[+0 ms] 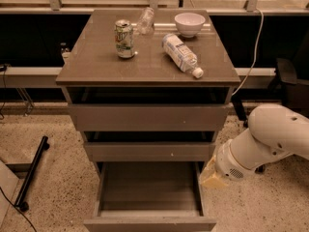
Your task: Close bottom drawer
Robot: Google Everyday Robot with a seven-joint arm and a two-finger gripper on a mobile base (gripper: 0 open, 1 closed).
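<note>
The bottom drawer [149,223] is pulled far out of the grey-brown cabinet, and its long shallow box stands open and empty inside [149,187]. The middle drawer [149,151] and the top drawer [147,117] above it stick out only a little. My gripper [211,177] is at the end of the white arm [270,137]. It sits low at the right of the cabinet, just beside the bottom drawer's right side wall. Its yellowish end points toward the drawer.
On the cabinet top [96,62] stand a green can [124,38] and a white bowl [189,23]. A plastic bottle [181,54] lies there on its side, with another clear bottle [145,21] behind. A black stand leg [31,173] lies on the speckled floor at left. A cable [253,57] hangs at right.
</note>
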